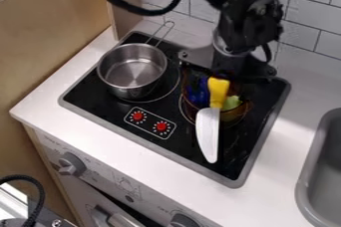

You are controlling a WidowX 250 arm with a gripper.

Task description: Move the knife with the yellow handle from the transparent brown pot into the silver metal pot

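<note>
A: Where's the hand (225, 75) just now?

B: Over the back right part of the black stovetop with a grey rim (103, 99), right at the top of the toy knife with a yellow handle and a pale blade (208, 131).

A: Is it gripping the knife?

B: I can't tell. The handle's top end meets the dark underside of the hand, so whether the hand is open, closed or gripping that handle is hidden from me.

A: And how does the knife lie?

B: Its handle is over the see-through amber bowl (234, 114), and the blade runs out past it, tip towards the stovetop's front right corner. In the bowl there's a dark blue piece (198, 95) and a yellow-green piece (231, 103).

A: So which step would you call this?

B: Handling the knife at the bowl, I'd judge: either taking hold of it or letting it go. One moment doesn't settle which.

A: What does the next move call for, then?

B: A sure answer about the step first. If the knife is still to be taken, it wants a grip, then a straight lift, high enough for blade and handle to miss the bowl's rim. If it's been let go, the hand should back off without nudging the handle.

A: Anything else nearby?

B: The round silver metal pot (130, 89) sits near the left edge, apart from the blade, so it shouldn't hinder either move.
</note>
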